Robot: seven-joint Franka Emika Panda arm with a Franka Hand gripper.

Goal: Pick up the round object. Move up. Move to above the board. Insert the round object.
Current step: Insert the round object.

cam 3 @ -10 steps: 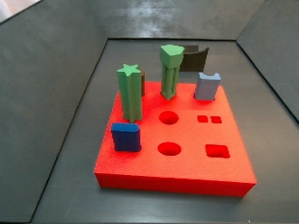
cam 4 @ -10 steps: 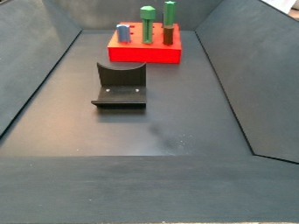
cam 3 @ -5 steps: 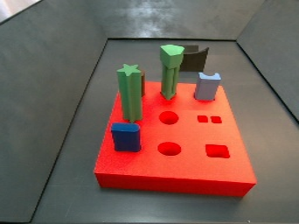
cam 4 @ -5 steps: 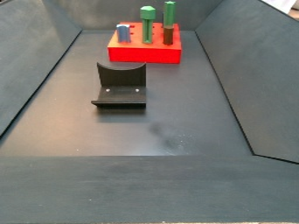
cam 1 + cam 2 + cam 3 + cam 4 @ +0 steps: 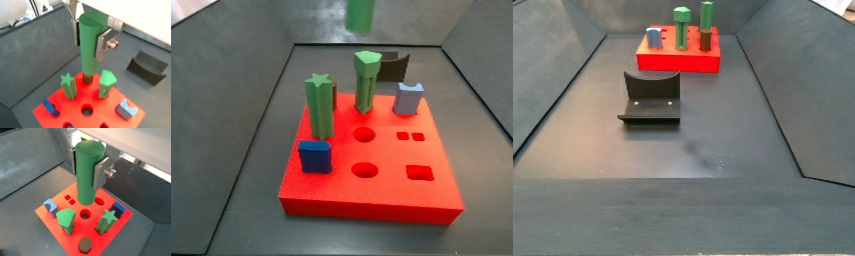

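Above the board (image 5: 60,220), the gripper (image 5: 89,159) hangs with its silver fingers (image 5: 102,169) clamped on the upper part of the round object (image 5: 87,173) — upright, lower end over the red top face, not in any hole as far as both wrist views show. Same grasp seen from the opposite side in a wrist view: gripper (image 5: 90,31), peg (image 5: 91,47), board (image 5: 50,95).

Left to right in a side view, on the board (image 5: 372,200): blue block (image 5: 314,156) near the front left, star-topped green peg (image 5: 319,105) behind it, angular-topped green peg (image 5: 366,80) further back, grey-blue block (image 5: 409,98) at the right rear. Round holes run down the middle, square holes on the right. A blurred green end of the held peg (image 5: 361,13) shows at the top edge — gripper itself out of frame there.

Another side view shows the fixture (image 5: 649,98) on the dark floor, well apart from the board (image 5: 680,60) at the far end; gripper not visible.
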